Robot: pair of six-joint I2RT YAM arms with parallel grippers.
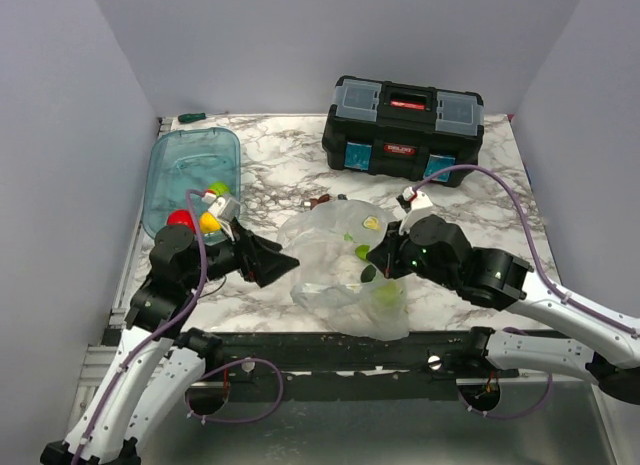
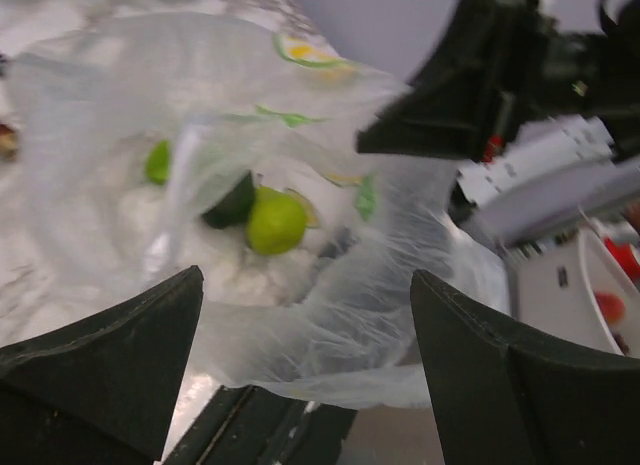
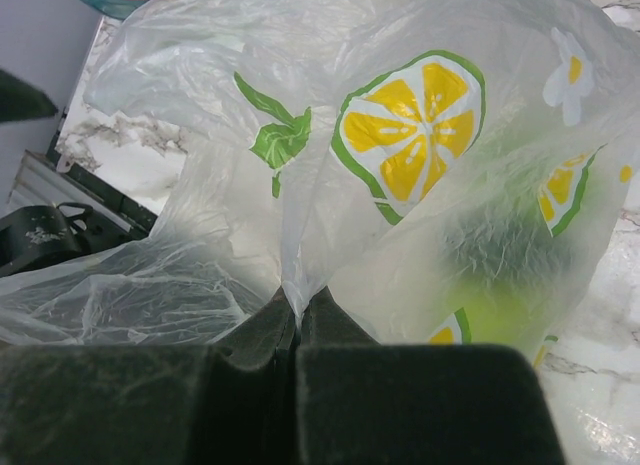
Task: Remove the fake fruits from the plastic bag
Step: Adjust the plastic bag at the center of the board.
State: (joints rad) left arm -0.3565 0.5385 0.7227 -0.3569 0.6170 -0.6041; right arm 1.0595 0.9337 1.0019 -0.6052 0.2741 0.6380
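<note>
Both arms (image 1: 490, 273) are raised, flanking the plastic bag (image 1: 335, 285).

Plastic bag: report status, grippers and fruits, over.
Left gripper open, facing plastic bag. Right gripper shut on bag film. Lime-green fruit, dark green fruit inside bag. A film fold partly hides them.

The plastic bag (image 3: 200, 115) blurs the fake fruits (image 3: 492, 300) inside it.

Crumpled at near centre, mouth open leftward: clear, lemon-printed plastic bag (image 1: 345, 270) holding lime-green fruit (image 2: 276, 222) touching dark green fruit (image 2: 232, 203). Outside, to its left: red fruit (image 1: 180, 220), yellow fruit (image 1: 209, 222).
</note>
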